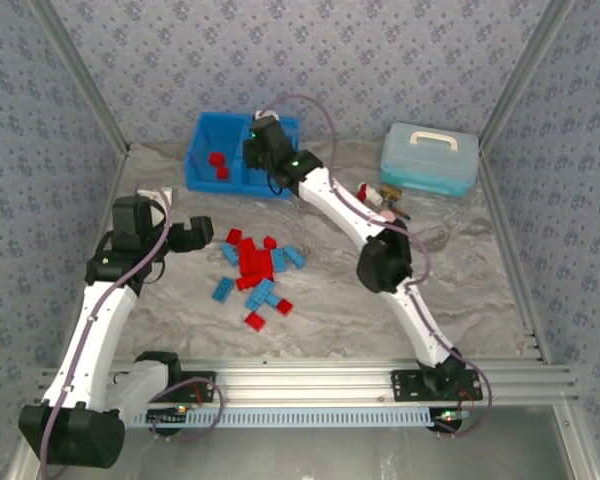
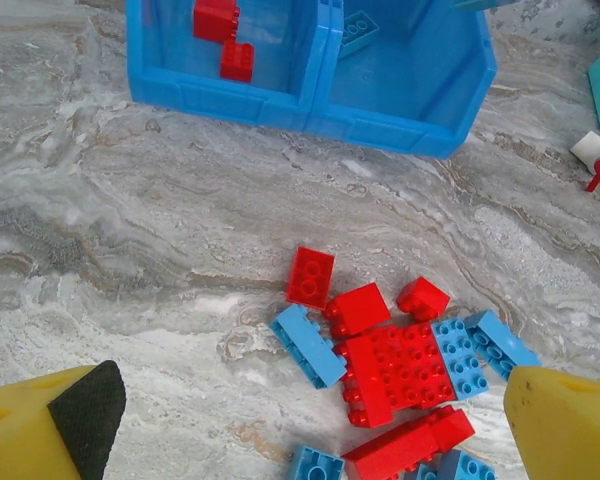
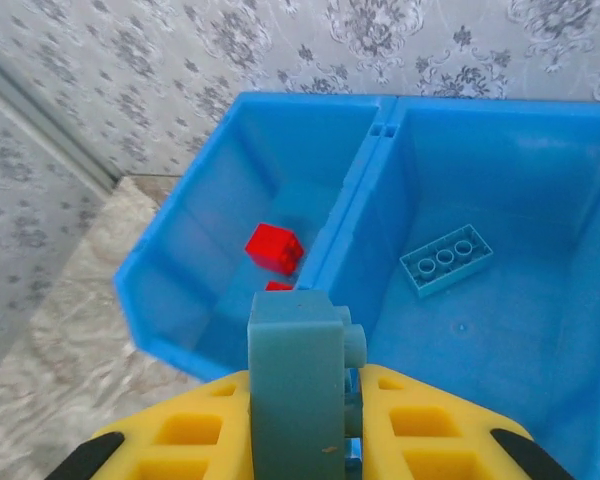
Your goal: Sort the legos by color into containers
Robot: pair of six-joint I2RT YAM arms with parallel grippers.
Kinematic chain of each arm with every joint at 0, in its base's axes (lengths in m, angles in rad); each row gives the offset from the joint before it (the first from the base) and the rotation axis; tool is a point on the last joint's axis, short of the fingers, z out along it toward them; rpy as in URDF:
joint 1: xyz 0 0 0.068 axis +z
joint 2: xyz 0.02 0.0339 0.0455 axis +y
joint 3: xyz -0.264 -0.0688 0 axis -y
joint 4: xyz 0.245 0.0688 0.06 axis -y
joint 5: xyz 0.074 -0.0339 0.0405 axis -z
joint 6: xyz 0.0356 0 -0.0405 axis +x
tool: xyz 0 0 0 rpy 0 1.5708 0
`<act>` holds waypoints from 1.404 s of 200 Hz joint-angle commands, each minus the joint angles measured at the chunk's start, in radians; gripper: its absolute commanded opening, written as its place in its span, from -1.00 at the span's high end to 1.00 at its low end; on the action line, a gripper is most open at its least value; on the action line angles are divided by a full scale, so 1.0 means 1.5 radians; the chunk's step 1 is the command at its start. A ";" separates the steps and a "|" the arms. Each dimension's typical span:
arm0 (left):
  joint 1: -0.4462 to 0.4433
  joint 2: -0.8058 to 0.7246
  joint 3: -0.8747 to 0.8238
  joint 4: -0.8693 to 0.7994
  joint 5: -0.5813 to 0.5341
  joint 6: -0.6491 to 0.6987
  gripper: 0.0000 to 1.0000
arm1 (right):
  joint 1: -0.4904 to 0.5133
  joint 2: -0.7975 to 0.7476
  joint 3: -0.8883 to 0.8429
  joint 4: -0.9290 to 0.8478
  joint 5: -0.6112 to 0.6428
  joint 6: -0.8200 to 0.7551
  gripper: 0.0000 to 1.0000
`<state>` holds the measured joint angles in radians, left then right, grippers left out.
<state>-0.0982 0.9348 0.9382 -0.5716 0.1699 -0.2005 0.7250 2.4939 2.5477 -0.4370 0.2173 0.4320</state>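
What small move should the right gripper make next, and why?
Probably shift slightly right, then release: the right gripper holds its light blue plastic brick near the divider of the bright blue plastic bin; another oblong blue brick lies in the right compartment, red bricks in the left.

Overhead view, close wrist views; bin (image 1: pixel 205 130) shared

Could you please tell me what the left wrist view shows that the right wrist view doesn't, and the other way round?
Left wrist view: the loose pile of red and light blue legos on the marble table, framed by the open left gripper. Right wrist view: the right gripper shut on a held blue brick above the blue bin, patterned wall behind. Shared: the bin, red bricks in its left compartment, one oblong blue brick in its right.
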 commanded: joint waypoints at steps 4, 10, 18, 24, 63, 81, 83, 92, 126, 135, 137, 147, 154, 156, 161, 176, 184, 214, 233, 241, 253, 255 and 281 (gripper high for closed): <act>0.002 -0.011 -0.001 0.020 0.011 -0.005 -0.98 | 0.000 0.091 0.081 0.013 0.059 -0.046 0.50; 0.003 -0.011 -0.001 0.020 0.012 -0.004 -0.98 | 0.000 0.101 0.084 0.031 0.065 -0.055 0.50; 0.002 -0.011 -0.001 0.019 0.013 -0.005 -0.99 | -0.002 0.111 0.084 0.050 0.073 -0.062 0.51; 0.002 -0.012 -0.001 0.019 0.014 -0.003 -0.98 | -0.003 0.118 0.085 0.061 0.076 -0.068 0.51; 0.003 -0.010 -0.003 0.013 0.009 0.012 -0.98 | -0.014 0.152 0.129 0.066 0.065 -0.078 0.43; 0.002 -0.009 -0.006 0.006 0.000 0.027 -0.98 | -0.014 0.143 0.151 0.045 0.053 -0.081 0.09; 0.003 -0.009 -0.006 0.005 -0.002 0.029 -0.98 | -0.013 0.141 0.153 0.044 0.052 -0.083 0.05; 0.002 -0.009 -0.009 0.002 -0.008 0.037 -0.98 | -0.011 0.123 0.154 0.036 0.049 -0.092 -0.05; 0.002 -0.006 -0.012 0.000 -0.014 0.045 -0.99 | -0.006 0.008 0.132 -0.070 0.033 -0.129 -0.10; 0.001 -0.007 -0.012 0.001 -0.015 0.045 -0.98 | -0.005 -0.038 0.103 -0.105 0.021 -0.140 -0.13; 0.001 -0.007 -0.012 0.001 -0.015 0.045 -0.98 | -0.005 -0.047 0.094 -0.123 0.019 -0.143 -0.14; 0.001 -0.007 -0.012 0.001 -0.015 0.047 -0.98 | -0.003 -0.111 0.035 -0.169 0.000 -0.157 -0.18; 0.002 -0.008 -0.011 0.000 -0.014 0.047 -0.98 | -0.001 -0.159 -0.026 -0.184 -0.011 -0.167 -0.19; 0.002 -0.008 -0.012 0.000 -0.015 0.047 -0.98 | 0.000 -0.173 -0.044 -0.186 -0.014 -0.169 -0.19; 0.002 -0.009 -0.011 0.000 -0.016 0.048 -0.99 | 0.002 -0.211 -0.101 -0.188 -0.018 -0.173 -0.20; 0.002 -0.011 -0.013 -0.001 -0.019 0.050 -0.98 | 0.009 -0.331 -0.292 -0.147 -0.044 -0.188 -0.23; 0.001 -0.011 -0.013 0.000 -0.021 0.050 -0.99 | 0.011 -0.389 -0.389 -0.125 -0.074 -0.190 -0.25; 0.002 -0.005 -0.014 0.003 -0.020 0.050 -0.98 | 0.022 -0.492 -0.558 -0.170 -0.140 -0.149 -0.29; 0.002 0.002 -0.013 0.005 -0.018 0.051 -0.99 | 0.045 -0.505 -0.619 -0.193 -0.147 -0.140 -0.31; 0.002 0.005 -0.012 0.005 -0.016 0.051 -0.99 | 0.056 -0.503 -0.642 -0.191 -0.150 -0.137 -0.32; 0.002 0.009 -0.012 0.008 -0.004 0.052 -0.99 | 0.065 -0.491 -0.665 -0.187 -0.145 -0.121 -0.32; 0.002 0.009 -0.012 0.009 0.001 0.052 -0.99 | 0.066 -0.487 -0.668 -0.185 -0.145 -0.118 -0.32; -0.001 0.010 -0.021 0.039 0.198 0.075 -0.99 | 0.076 -0.437 -0.700 -0.148 -0.084 -0.127 -0.33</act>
<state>-0.0963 0.9501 0.9218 -0.5671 0.2192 -0.1295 0.8276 1.7782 1.5238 -0.6727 0.0284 0.2291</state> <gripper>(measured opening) 0.993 0.660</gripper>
